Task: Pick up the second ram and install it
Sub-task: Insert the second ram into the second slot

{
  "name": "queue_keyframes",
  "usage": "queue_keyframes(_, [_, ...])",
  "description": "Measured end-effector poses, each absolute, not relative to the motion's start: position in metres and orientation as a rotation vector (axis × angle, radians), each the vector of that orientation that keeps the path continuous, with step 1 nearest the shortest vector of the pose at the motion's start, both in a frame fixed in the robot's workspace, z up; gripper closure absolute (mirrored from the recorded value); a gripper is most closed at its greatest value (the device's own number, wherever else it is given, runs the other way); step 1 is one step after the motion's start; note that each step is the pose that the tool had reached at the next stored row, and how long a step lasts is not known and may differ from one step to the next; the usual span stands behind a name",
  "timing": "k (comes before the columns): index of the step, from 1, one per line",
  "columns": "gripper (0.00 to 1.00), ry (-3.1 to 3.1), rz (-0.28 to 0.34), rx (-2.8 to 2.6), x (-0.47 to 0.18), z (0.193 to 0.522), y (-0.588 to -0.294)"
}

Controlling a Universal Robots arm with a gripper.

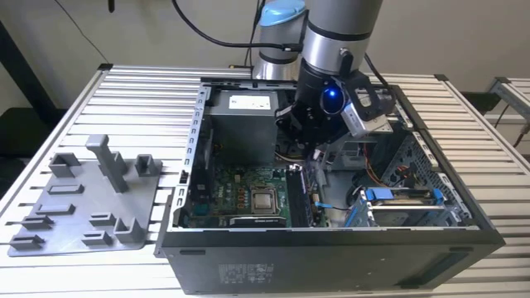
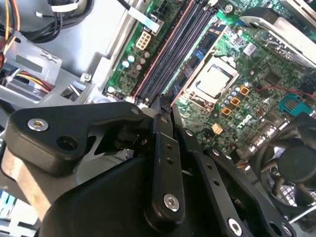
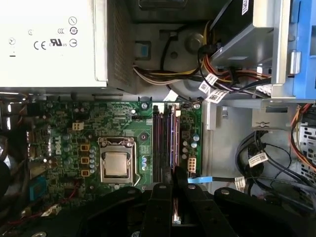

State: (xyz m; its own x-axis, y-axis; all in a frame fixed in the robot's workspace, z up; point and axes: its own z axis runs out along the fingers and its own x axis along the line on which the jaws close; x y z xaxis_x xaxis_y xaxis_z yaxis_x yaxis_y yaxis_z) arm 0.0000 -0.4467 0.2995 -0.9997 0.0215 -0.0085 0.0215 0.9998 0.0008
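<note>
My gripper [image 1: 316, 152] hangs inside the open computer case [image 1: 331, 254], over the motherboard's memory slots [image 3: 160, 143]. In the first wrist view its black fingers [image 3: 160, 207] are closed around a long thin dark stick seen edge-on, the second ram [image 3: 173, 143], which lies in line with the slots. The exterior view shows the ram [image 1: 300, 194] as a dark strip standing at the slots just below the gripper. In the second wrist view the gripper [image 2: 164, 106] has its fingertips together above the end of the slots [image 2: 173, 49].
A power supply [image 1: 248, 124] fills the case's far end, cable bundles [image 3: 227, 74] beside it. The CPU socket [image 3: 117, 164] sits beside the slots. A blue drive cage [image 1: 401, 198] stands on the exterior view's right. A grey holder tray [image 1: 83, 205] lies outside the case.
</note>
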Motion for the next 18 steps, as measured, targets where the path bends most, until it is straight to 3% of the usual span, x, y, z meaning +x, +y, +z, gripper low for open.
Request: queue_keyframes(18, [0.86, 3.133, 0.001, 0.033, -0.005, 0.268, -0.447])
